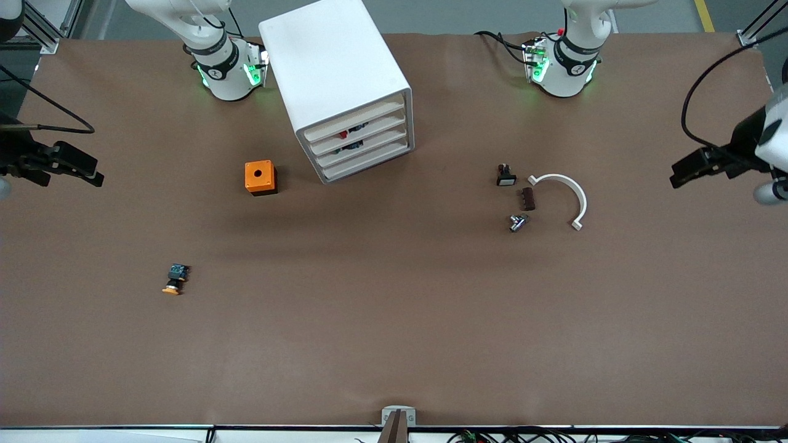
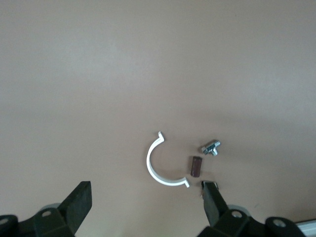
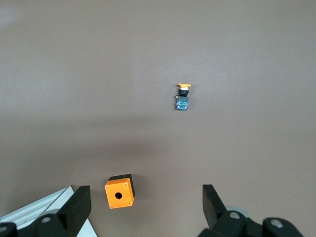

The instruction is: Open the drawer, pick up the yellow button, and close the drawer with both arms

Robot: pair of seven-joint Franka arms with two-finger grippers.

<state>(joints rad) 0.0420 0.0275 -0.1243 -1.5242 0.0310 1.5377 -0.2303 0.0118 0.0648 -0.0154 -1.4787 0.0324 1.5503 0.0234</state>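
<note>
toward the right arm's end of the table from the cabinet, the right hand hangs in the air at the table's edge, its fingers apart and holding nothing. the orange box stands just beside the cabinet on that same side. the button lies on the bare table, out of the cabinet, nearer the front camera than the cabinet and toward the right arm's end. its long axis runs roughly toward the front camera, orange cap at the nearer end. judged from this, the right hand is much the nearer one to it. the drawer, uppermost of four, looks pushed in flush with the rest. toward the left arm's end from the cabinet lie a small black-and-white switch part, a dark brown block, a metal fitting and a white curved clip. the left hand waits at that end, fingers apart and empty.
</note>
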